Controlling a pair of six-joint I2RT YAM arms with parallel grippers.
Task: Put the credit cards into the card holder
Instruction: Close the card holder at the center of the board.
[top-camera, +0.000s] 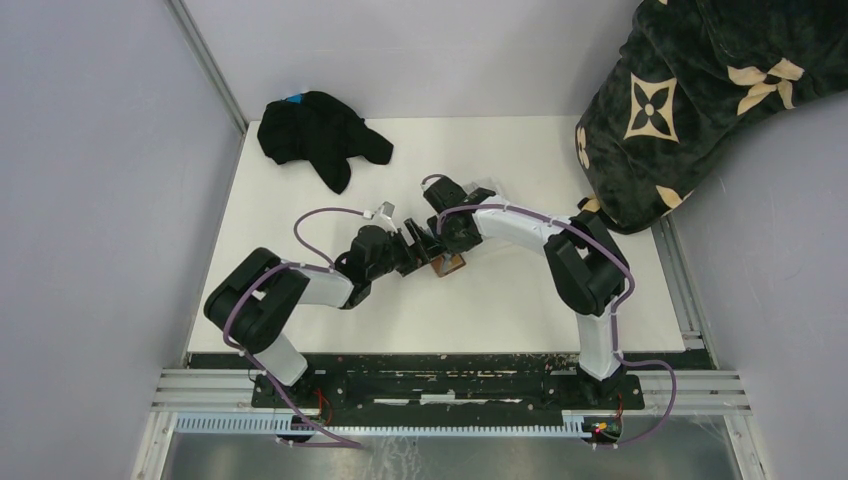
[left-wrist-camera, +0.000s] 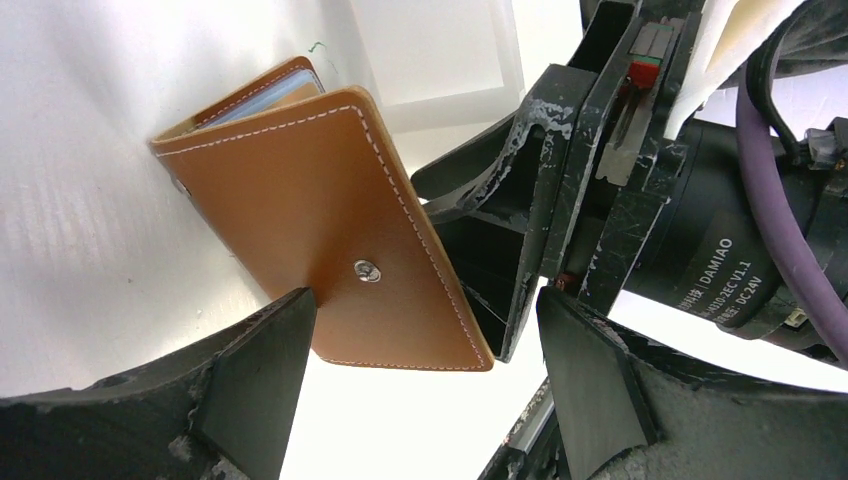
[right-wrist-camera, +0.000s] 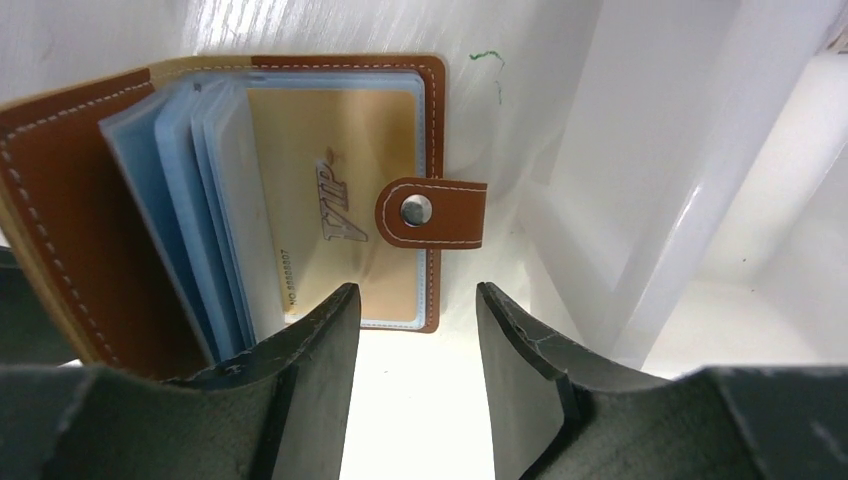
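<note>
between grey walls (top-camera: 90, 180), white table (top-camera: 510, 305)

White table (top-camera: 330, 330), card holder (top-camera: 449, 265), black cloth (top-camera: 318, 135)

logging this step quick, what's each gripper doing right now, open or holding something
left gripper: open wide, holding nothing.
right gripper: open, nothing between its fingers, pointed at the open card holder.

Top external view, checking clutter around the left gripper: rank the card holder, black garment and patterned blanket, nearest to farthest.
1. card holder, mid-table, right by the left gripper.
2. black garment, far left corner.
3. patterned blanket, far right corner.
</note>
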